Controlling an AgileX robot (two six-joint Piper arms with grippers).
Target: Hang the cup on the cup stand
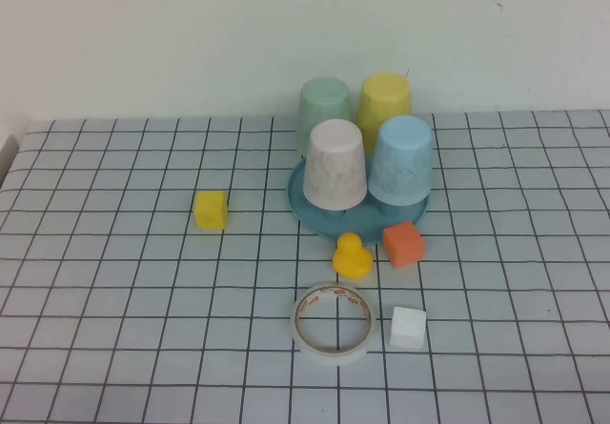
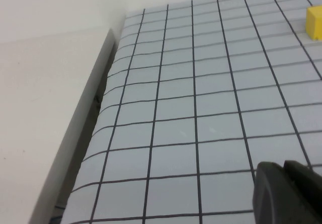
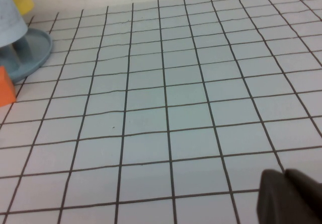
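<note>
The pale pink speckled cup (image 1: 335,164) sits upside down on the front left of the teal cup stand (image 1: 307,207). Mint green (image 1: 324,110), yellow (image 1: 385,98) and light blue (image 1: 401,159) cups stand upside down on the same stand. Neither arm shows in the high view. In the left wrist view my left gripper (image 2: 284,164) is shut and empty above bare grid near the table's left edge. In the right wrist view my right gripper (image 3: 284,172) is shut and empty above bare grid, well apart from the stand's base (image 3: 35,50).
A yellow block (image 1: 211,209) lies left of the stand. A yellow duck (image 1: 352,255) and an orange block (image 1: 403,244) sit just in front of it. Nearer the front lie a tape roll (image 1: 333,322) and a white cube (image 1: 408,328).
</note>
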